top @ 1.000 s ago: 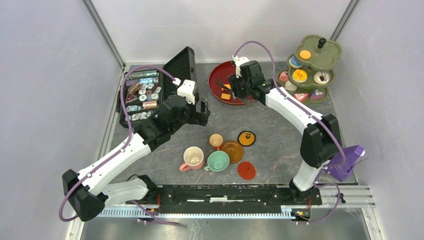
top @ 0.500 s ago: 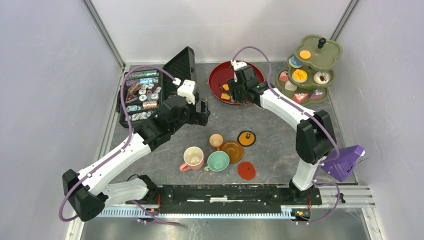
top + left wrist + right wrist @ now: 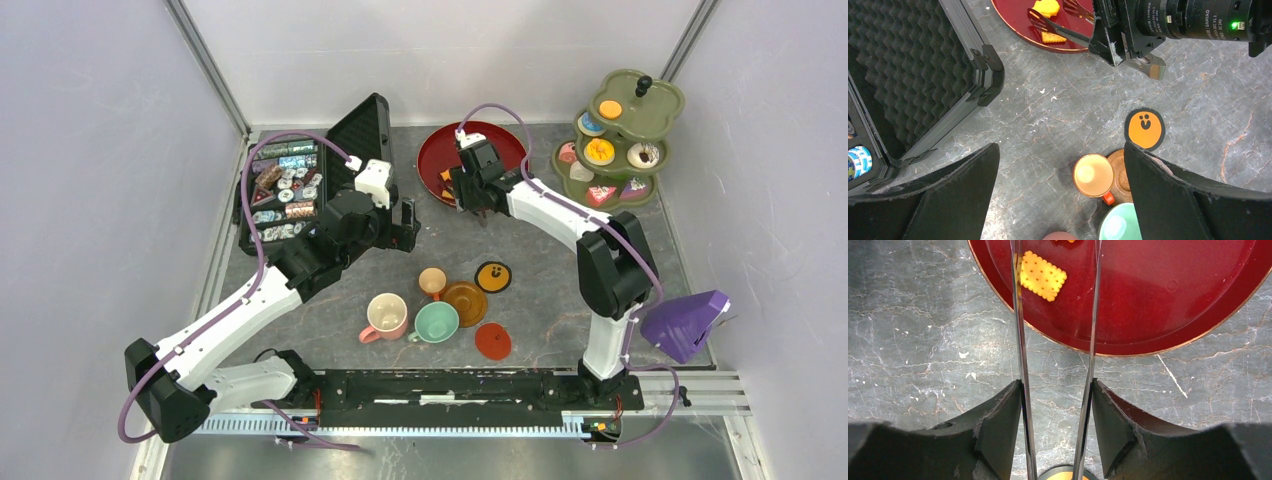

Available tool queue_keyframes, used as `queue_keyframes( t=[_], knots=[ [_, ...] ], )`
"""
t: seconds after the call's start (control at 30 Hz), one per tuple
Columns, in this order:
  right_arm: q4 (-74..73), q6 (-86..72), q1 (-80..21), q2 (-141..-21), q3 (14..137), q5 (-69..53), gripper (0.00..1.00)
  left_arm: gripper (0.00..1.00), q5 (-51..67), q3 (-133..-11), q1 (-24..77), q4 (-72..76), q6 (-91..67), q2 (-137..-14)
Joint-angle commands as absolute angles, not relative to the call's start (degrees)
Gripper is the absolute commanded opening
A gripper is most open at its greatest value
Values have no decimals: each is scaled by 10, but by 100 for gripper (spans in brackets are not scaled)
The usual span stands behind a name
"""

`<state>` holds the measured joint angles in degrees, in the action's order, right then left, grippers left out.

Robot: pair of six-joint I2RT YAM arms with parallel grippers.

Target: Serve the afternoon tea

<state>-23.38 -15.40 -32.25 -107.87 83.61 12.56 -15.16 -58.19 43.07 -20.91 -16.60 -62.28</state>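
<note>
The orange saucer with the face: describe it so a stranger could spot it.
On the grey marbled table, find the mint-green cup in the middle. Beyond it, just past the round brown saucer, lies a flat black-rimmed orange disc. It alone carries a smiling face; the nearby red saucer is plain.

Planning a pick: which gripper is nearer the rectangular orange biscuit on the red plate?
Right. Right gripper, holding thin metal tongs, sits at the biscuit's plate edge; left gripper hovers back by the cups.

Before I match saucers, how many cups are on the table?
3: a pink cup, a mint cup beside it, and a small orange cup just beyond them. None looks hidden.
</note>
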Motion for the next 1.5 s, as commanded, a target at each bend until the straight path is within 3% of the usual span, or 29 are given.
queue_keyframes(
  t=[0.0, 0.43, 0.7, 0.9, 1.23, 1.47],
  knots=[
    [-198, -170, -325, -1089, 847, 147, 58, 100, -157, -589, 427, -195, -185, -622],
    [-199, -168, -324, -1121, 881, 158, 49, 100, -156, -588, 426, -195, -185, -619],
    [-189, -147, -321, -1088, 876, 166, 35, 100, -157, -589, 426, -194, -185, -620],
    [-182, -131, -295, -1014, 842, 154, 19, 100, -156, -589, 426, -194, -184, -620],
    [-174, -95, -167, -791, 774, 81, 17, 100, -153, -590, 426, -195, -185, -620],
    [-230, -64, -34, -709, 810, 126, 16, 100, -154, -589, 426, -195, -185, -619]
  ],
)
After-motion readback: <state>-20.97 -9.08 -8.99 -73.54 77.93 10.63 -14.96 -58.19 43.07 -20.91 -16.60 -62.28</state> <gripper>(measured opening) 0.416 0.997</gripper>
